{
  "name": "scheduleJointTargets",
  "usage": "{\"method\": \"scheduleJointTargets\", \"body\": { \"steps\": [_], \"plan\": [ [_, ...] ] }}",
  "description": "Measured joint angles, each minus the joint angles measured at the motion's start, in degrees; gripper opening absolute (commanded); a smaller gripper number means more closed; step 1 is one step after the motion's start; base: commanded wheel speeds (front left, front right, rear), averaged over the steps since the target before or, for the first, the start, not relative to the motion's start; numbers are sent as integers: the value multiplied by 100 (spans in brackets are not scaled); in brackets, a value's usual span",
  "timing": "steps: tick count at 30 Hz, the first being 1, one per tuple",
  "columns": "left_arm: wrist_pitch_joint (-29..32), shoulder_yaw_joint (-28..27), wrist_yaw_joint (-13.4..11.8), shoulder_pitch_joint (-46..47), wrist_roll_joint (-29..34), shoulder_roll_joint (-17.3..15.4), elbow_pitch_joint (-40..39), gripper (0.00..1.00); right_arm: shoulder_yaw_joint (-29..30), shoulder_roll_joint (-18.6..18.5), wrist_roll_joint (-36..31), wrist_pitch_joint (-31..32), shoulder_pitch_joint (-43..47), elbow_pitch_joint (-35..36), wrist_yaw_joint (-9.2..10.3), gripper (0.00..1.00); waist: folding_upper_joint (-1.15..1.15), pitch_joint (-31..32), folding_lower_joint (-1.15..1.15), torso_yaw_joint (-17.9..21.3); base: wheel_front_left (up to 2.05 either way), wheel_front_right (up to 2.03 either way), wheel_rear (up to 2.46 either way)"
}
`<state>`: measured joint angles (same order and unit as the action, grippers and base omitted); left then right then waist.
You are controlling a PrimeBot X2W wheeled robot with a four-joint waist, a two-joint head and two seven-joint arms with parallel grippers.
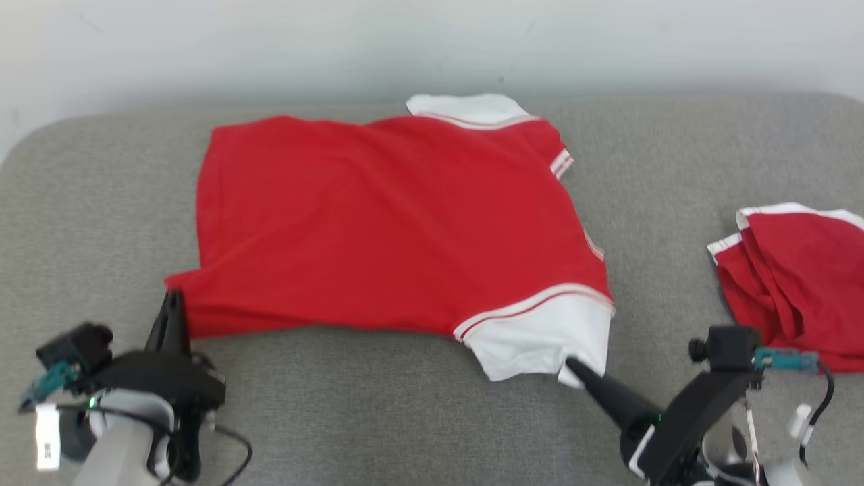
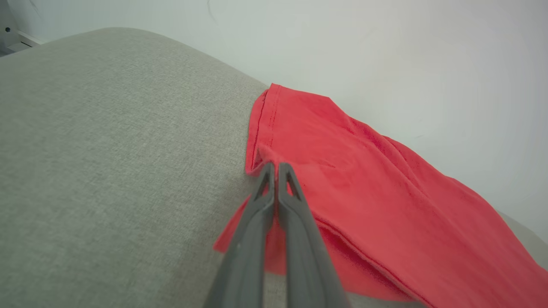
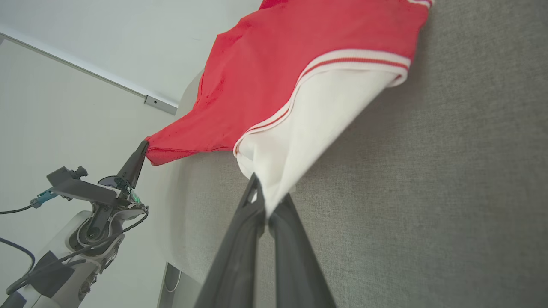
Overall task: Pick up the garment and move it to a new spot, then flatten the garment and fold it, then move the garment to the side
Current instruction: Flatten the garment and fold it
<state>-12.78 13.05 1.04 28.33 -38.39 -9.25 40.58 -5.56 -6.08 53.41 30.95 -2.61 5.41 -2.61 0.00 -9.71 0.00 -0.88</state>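
Left gripper (image 1: 173, 295) was clenched on the garment (image 1: 398, 223): fingers pressed together, red cloth pinched at the tips. The grip sat on the near-left corner of the red body, right at the hem. In the left wrist view a fold of red hung on either side of the closed fingers.

Right gripper (image 1: 572, 366) was also clenched, grasping the white sleeve (image 1: 540, 337) at the garment's near-right corner. In the right wrist view the white cloth drew down to a point between the two fingers.

The garment itself was a red shirt with white striped trim. It lay spread on the grey padded surface (image 1: 378, 418), roughly centred, with its other white sleeve (image 1: 466, 106) at the far edge by the wall (image 1: 432, 40). The near edge ran between the two grippers, both pinch points on that edge and none of the jaws over the middle of the cloth. Some wrinkles ran across the body near the left corner.

A second red-and-white garment (image 1: 796, 283) lay bunched at the right end of the surface, well apart from the shirt, just beyond the right wrist.
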Motion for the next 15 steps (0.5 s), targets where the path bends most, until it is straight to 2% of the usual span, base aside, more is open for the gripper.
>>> {"method": "scheduleJointTargets", "body": {
  "steps": [5, 9, 15],
  "plan": [
    [-46, -3, 8, -434, 67, -76, 82, 0, -35, -42, 112, 186, 503, 98, -42, 0, 0, 312, 0, -130, 0, 0, 0],
    [-88, 45, 156, -657, 80, -104, 120, 0, -46, -58, 205, 293, 864, 201, -33, 0, 0, 563, -1, -231, 0, 0, 0],
    [-93, 52, 233, -1002, 89, -142, 187, 0, -186, -77, 205, 490, 1253, 285, 67, 0, -1, 895, -1, -331, 0, 0, 0]
  ]
}}
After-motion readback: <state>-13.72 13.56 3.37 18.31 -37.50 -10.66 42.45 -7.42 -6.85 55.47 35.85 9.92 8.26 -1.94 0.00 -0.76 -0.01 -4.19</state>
